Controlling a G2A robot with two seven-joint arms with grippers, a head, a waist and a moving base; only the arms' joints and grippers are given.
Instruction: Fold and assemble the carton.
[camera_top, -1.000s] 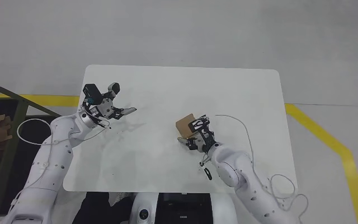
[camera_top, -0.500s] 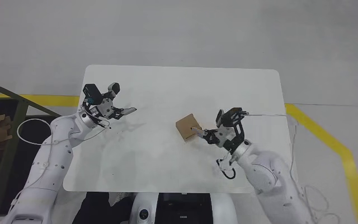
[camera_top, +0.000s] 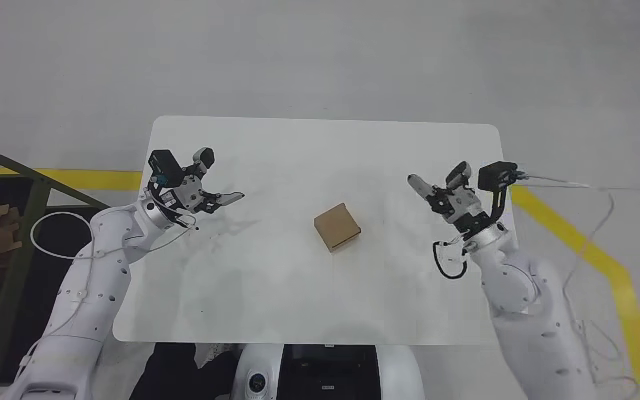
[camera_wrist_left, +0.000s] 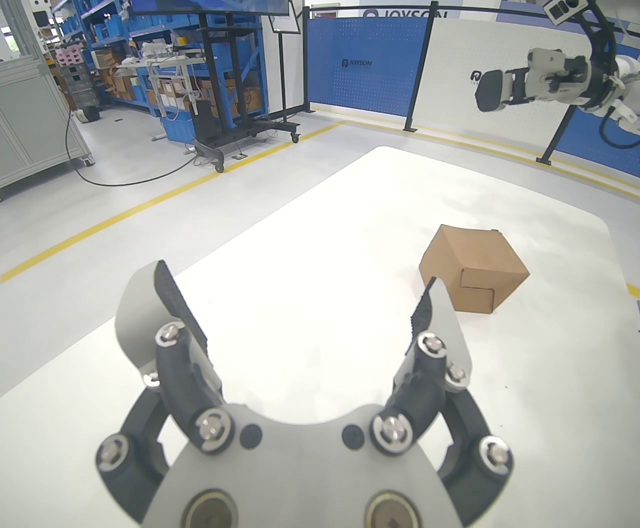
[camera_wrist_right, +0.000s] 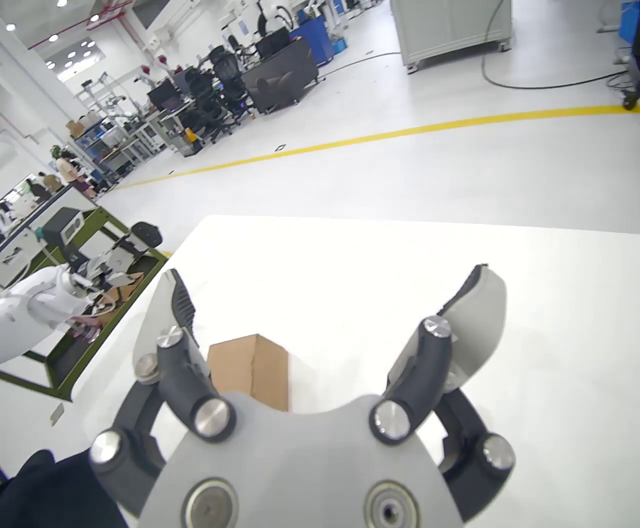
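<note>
The brown carton (camera_top: 337, 227) sits closed as a small box near the middle of the white table (camera_top: 300, 150), with nothing touching it. It also shows in the left wrist view as the carton (camera_wrist_left: 475, 275) and in the right wrist view as the carton (camera_wrist_right: 250, 367). My left gripper (camera_top: 215, 208) hangs open over the table's left part, well away from the box; its own view shows the left gripper (camera_wrist_left: 296, 280) empty. My right gripper (camera_top: 436, 178) is open and empty to the right of the box, raised above the table, and appears as the right gripper (camera_wrist_right: 326, 277).
A dark green rack (camera_top: 20, 185) stands just off the table's left edge. A yellow floor line (camera_top: 560, 225) runs past the right side. A loose cable (camera_top: 560, 182) trails from the right wrist. Bare tabletop surrounds the box.
My right gripper let go of the carton and drew back to the right and upward. The carton's flap is down and the box lies closed. The left arm stayed still.
</note>
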